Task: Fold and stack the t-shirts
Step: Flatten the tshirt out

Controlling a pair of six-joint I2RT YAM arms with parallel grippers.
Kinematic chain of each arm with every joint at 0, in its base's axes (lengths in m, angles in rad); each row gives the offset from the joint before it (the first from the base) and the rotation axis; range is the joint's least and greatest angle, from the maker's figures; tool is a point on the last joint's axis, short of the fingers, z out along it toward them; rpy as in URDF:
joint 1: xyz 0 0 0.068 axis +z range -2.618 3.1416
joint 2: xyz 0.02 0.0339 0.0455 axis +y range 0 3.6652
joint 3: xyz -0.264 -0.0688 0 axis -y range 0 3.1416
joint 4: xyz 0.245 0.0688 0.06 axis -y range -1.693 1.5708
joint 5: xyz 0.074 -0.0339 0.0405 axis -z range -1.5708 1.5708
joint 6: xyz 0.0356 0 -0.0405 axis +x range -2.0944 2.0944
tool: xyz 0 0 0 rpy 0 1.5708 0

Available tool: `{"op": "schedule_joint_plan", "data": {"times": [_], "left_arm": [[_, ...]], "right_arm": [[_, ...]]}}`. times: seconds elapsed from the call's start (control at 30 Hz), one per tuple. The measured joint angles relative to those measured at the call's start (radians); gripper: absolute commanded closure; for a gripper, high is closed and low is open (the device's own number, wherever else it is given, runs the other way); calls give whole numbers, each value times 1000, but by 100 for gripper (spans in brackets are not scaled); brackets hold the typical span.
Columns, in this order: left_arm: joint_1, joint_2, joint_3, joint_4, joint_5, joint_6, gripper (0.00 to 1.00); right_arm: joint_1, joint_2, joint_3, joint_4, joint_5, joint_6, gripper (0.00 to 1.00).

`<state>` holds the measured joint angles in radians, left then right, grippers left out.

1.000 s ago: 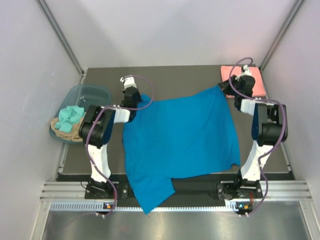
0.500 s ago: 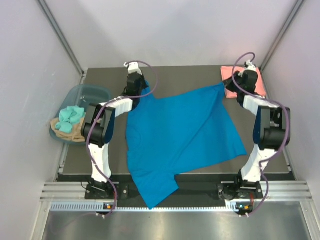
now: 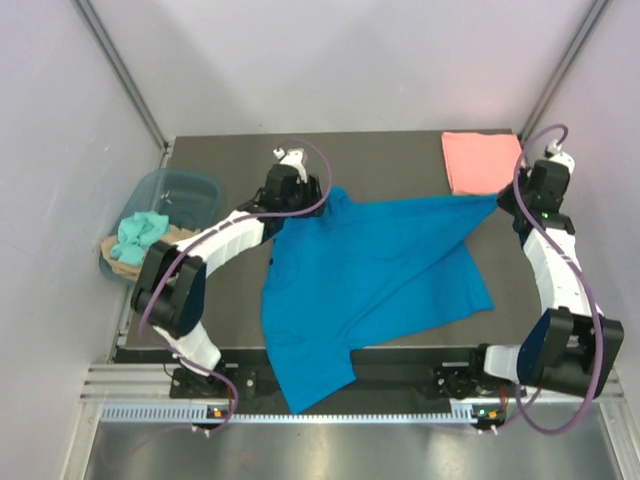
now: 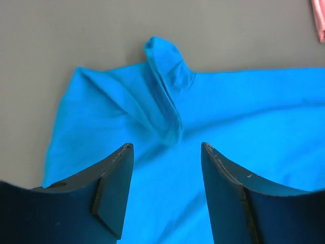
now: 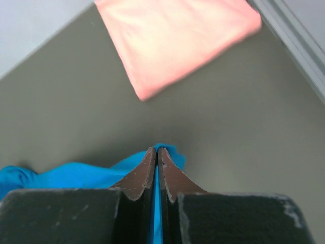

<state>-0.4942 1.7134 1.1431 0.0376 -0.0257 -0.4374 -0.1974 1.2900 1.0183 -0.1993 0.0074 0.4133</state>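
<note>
No legible text, label, brand, number or sign on any surface in view.

**Robotics laboratory test cell, seen from above.** Plain pale wall panels [image 3: 330, 60] joined by bare metal struts [image 3: 120, 70] enclose a dark table [image 3: 400, 150]. The left arm [image 3: 215, 240] and right arm [image 3: 560, 270], trailing exposed purple cables [image 3: 540, 129], are bolted to a slotted aluminium rail [image 3: 110, 385] along the table's near edge. The work pieces are a blue t-shirt [image 3: 370, 270], a folded pink t-shirt [image 3: 480, 163] and a plastic tub [image 3: 175, 185] at the left edge.
</note>
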Motion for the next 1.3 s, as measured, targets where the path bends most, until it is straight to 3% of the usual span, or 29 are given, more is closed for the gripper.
{"op": "schedule_joint_plan", "data": {"times": [0.2,0.3,0.37,0.53,0.67,0.77,1.0,1.3], "left_arm": [[161,-25,121,-191,130,82,43],[255,58,207,-217,219,152,47],[279,145,270,-241,277,197,55],[226,283,291,-275,378,364,54],[104,266,176,-256,357,548,54],[38,229,126,-256,350,669,48],[56,56,1,-180,393,1077,46],[65,86,16,-173,493,1470,53]], "right_arm": [[-13,-41,-88,-75,-37,-14,100],[-13,-59,-125,-90,-55,-19,100],[-13,-66,-130,-95,-66,-20,100],[-13,-76,-130,-86,-92,-21,100],[-13,-76,-130,-75,-117,-19,100],[-13,-77,-130,-73,-134,-19,100],[-13,-90,-130,-68,-152,-18,100],[-13,-98,-171,-13,-175,-7,100]]}}
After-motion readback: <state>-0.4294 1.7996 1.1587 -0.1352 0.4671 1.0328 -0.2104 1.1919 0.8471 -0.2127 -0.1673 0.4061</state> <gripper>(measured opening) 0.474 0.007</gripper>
